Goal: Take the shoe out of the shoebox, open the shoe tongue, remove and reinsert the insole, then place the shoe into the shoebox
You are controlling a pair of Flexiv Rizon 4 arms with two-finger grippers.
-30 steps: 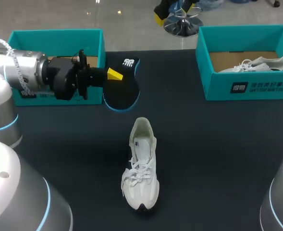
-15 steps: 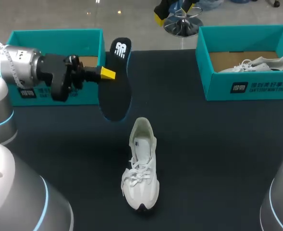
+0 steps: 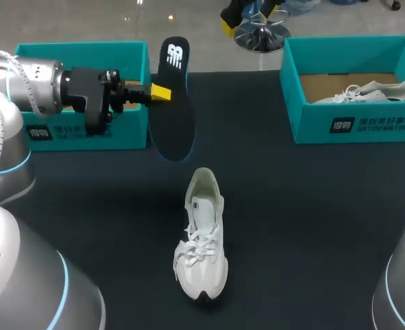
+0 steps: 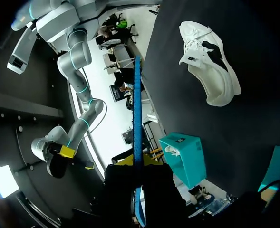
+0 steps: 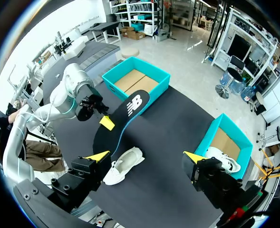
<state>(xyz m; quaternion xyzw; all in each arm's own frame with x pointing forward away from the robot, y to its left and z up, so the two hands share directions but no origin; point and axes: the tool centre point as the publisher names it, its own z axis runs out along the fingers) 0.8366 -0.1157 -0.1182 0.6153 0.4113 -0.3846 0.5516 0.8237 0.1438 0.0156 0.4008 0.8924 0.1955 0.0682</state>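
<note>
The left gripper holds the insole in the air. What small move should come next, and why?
Probably carry the insole toward the opening of the shoe. The left gripper holds the insole roughly flat above the table beside the left box, and the shoe lies in the middle, heel end toward it.

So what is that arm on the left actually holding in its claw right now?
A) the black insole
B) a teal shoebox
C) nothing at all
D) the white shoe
A: the left claw is closed on the black insole, which it holds up roughly flat, while the white shoe lies by itself on the table.
</note>
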